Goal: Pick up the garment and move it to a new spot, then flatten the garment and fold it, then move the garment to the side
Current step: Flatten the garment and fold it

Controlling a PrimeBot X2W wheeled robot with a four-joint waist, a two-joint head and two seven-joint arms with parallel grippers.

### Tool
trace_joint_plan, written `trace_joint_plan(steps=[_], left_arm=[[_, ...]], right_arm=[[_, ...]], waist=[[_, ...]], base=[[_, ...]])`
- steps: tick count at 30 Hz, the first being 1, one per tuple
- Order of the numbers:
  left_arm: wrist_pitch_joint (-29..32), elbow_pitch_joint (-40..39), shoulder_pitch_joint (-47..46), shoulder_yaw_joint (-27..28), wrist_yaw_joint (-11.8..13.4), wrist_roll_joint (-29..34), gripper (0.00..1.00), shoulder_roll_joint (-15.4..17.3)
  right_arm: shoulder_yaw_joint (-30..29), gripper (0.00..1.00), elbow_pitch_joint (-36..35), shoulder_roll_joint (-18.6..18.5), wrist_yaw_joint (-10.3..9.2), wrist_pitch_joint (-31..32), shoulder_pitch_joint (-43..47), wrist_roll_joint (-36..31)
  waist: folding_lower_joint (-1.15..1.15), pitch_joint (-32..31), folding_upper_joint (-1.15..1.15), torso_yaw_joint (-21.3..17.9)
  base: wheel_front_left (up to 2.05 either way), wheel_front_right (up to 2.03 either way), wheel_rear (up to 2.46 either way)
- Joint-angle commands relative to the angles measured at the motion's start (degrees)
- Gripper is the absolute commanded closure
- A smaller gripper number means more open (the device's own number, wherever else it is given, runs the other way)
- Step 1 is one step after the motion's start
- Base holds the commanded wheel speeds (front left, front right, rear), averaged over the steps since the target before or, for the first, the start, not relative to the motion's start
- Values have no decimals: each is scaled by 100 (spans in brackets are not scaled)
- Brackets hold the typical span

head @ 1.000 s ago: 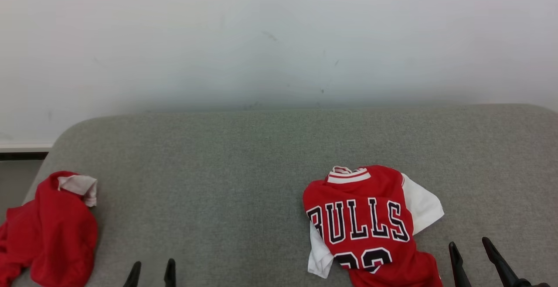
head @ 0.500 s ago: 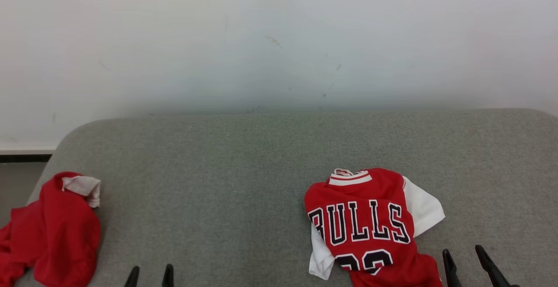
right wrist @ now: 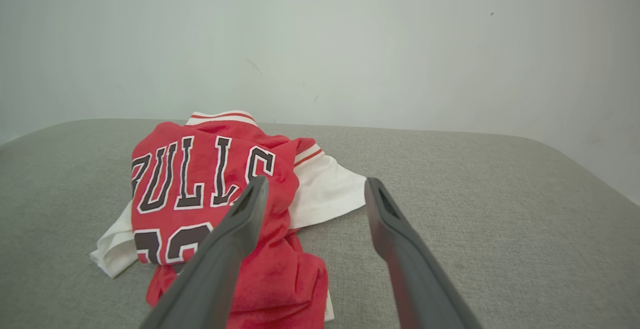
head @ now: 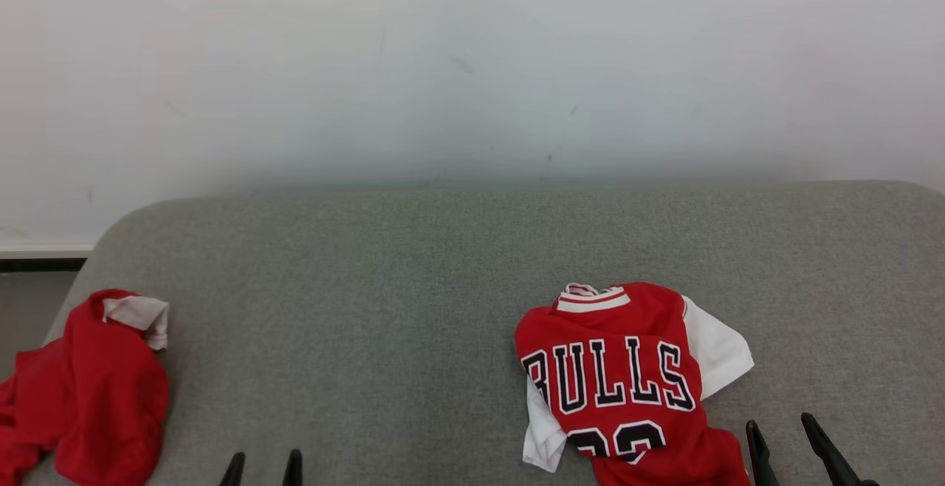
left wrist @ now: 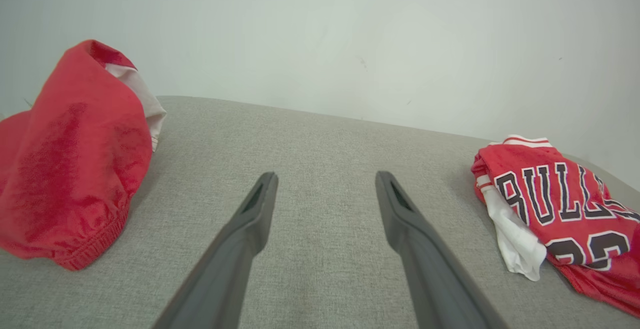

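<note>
The garment [head: 620, 375] is a red jersey lettered BULLS with white sleeves, lying rumpled on the grey cushion at the right front. In the right wrist view the garment [right wrist: 200, 189] lies just ahead and left of my right gripper [right wrist: 316, 184]. That gripper is open and empty, and its left finger overlaps the red cloth in that view. In the head view my right gripper [head: 780, 427] stands just right of the jersey's lower hem. My left gripper [head: 264, 464] is open and empty at the front edge, far left of the jersey [left wrist: 560, 204]. My left gripper [left wrist: 326, 179] hovers over bare cushion.
A second crumpled red piece of clothing [head: 88, 390] with a white lining lies at the cushion's left end and also appears as red clothing [left wrist: 75, 159] in the left wrist view. The grey cushion [head: 413, 286] ends at a white wall behind; its left corner is rounded.
Both grippers sit slightly lower in the head view than a second ago, the right one a little further left. The clothes have not moved.
</note>
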Motion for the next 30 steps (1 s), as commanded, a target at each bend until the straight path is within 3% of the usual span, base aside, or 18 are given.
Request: trace_joint_plan(steps=[1, 9, 18, 30], left_arm=[[-3, -44, 27, -28, -19, 0, 0, 9], [-3, 58, -493, -725, -41, 95, 0, 10], [189, 1508, -1707, -2075, -36, -470, 0, 13], [575, 2884, -2834, -2936, 388, -1449, 0, 16]], right_arm=[[10, 0, -10, -44, -13, 6, -77, 2], [74, 0, -112, -86, -13, 6, -215, 25], [152, 0, -134, -102, -13, 6, -403, 28], [156, 0, -131, -25, -13, 6, -623, 44]], waist=[[0, 33, 0, -19], [0, 217, 0, -213], [0, 518, 0, -706], [0, 952, 0, -1254]], base=[[0, 0, 0], [0, 0, 0], [0, 0, 0], [0, 0, 0]])
